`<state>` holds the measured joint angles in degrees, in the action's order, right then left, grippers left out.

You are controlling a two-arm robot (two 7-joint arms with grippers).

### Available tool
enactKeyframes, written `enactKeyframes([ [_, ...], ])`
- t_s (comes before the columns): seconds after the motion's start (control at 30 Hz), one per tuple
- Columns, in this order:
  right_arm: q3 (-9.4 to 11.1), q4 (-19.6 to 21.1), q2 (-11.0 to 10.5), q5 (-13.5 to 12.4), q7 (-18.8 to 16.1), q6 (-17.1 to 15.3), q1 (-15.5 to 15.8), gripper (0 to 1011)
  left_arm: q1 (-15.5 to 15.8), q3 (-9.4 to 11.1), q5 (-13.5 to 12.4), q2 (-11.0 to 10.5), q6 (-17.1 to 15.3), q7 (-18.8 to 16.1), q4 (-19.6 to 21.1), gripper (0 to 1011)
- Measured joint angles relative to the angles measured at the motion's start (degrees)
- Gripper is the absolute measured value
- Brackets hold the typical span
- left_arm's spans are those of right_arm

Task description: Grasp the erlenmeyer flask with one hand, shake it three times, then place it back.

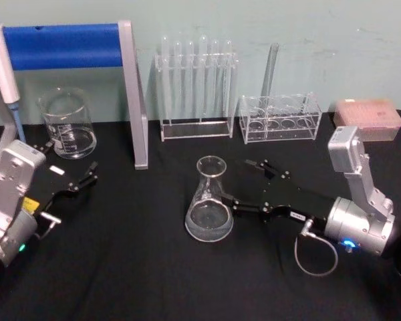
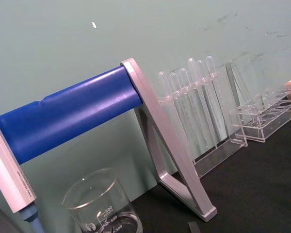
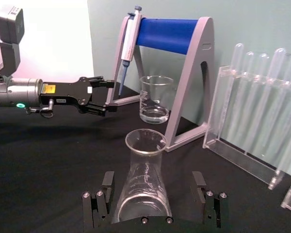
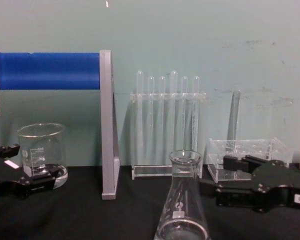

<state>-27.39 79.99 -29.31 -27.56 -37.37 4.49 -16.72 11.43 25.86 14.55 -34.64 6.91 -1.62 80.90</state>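
The erlenmeyer flask stands upright on the black table, clear glass with a small white mark, with some clear liquid in the bottom. My right gripper reaches in from the right, open. In the head view its near finger is close beside the flask and the far finger is well clear behind. In the right wrist view the flask sits between the two spread fingers of that gripper. From the chest, the flask is low in the middle. My left gripper rests open at the table's left, away from the flask.
A glass beaker stands back left beside a blue-barred pipette stand holding a pipette. A test tube rack and a second clear rack line the back. A pink box sits far right.
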Motion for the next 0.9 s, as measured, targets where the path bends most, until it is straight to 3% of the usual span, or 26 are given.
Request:
enactKeyframes([
  [0.5, -3.11, -6.71, 3.82, 0.88, -2.99, 0.47, -5.63, 1000, 0.00, 0.00, 0.00, 0.00, 0.00, 0.00, 0.00, 1001],
  [0.9, -4.37, -9.67, 5.27, 1.40, -4.13, 1.22, -8.02, 1000, 0.00, 0.00, 0.00, 0.00, 0.00, 0.00, 0.00, 1001],
])
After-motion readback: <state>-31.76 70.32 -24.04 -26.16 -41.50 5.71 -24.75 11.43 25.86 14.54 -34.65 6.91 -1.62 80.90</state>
